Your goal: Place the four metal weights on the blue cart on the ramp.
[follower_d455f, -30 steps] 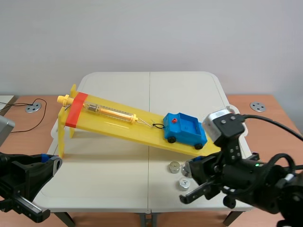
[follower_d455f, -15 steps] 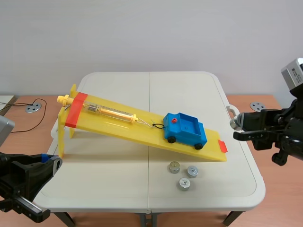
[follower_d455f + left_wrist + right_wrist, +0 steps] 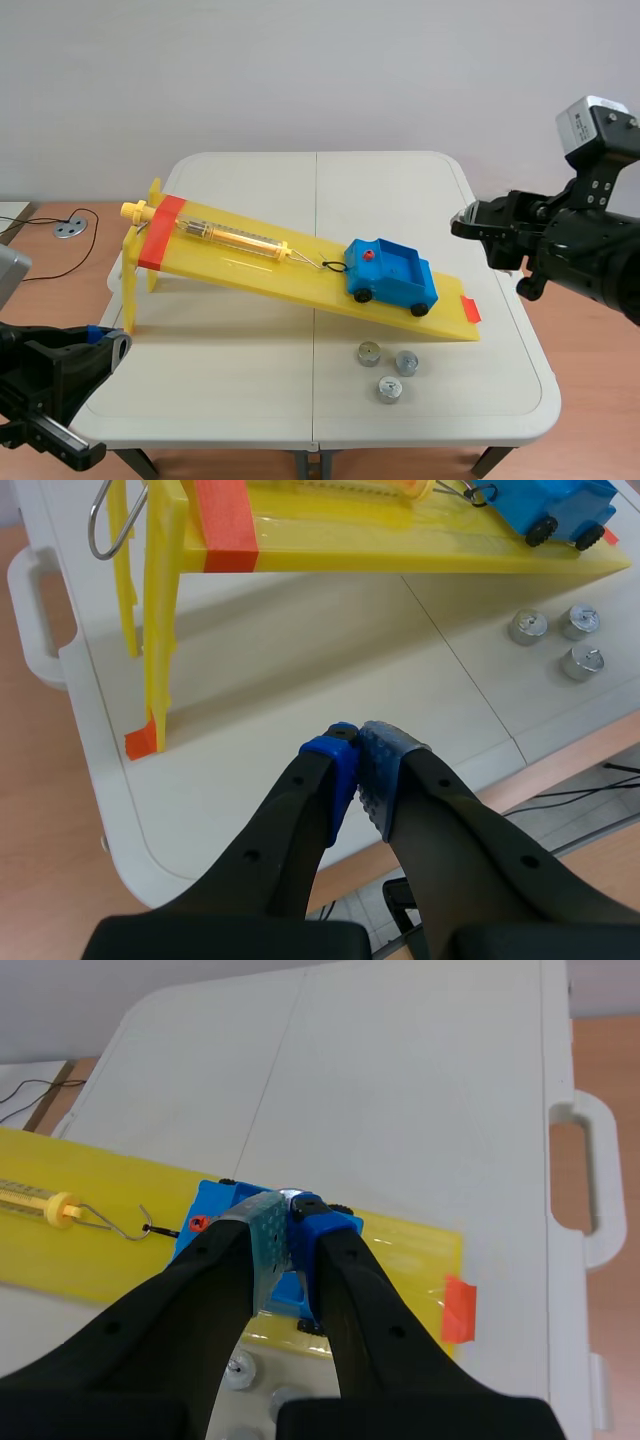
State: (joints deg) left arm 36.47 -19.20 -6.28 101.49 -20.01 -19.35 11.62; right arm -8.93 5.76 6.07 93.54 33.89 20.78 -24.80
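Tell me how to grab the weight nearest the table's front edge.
Come from straight above and pinch the front weight across its round side wall. It is a short upright cylinder, standing apart from the other two weights, so both sides are free.

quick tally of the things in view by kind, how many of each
metal weights: 3, all on the table
blue cart: 1
yellow ramp: 1
spring scale: 1
total: 6
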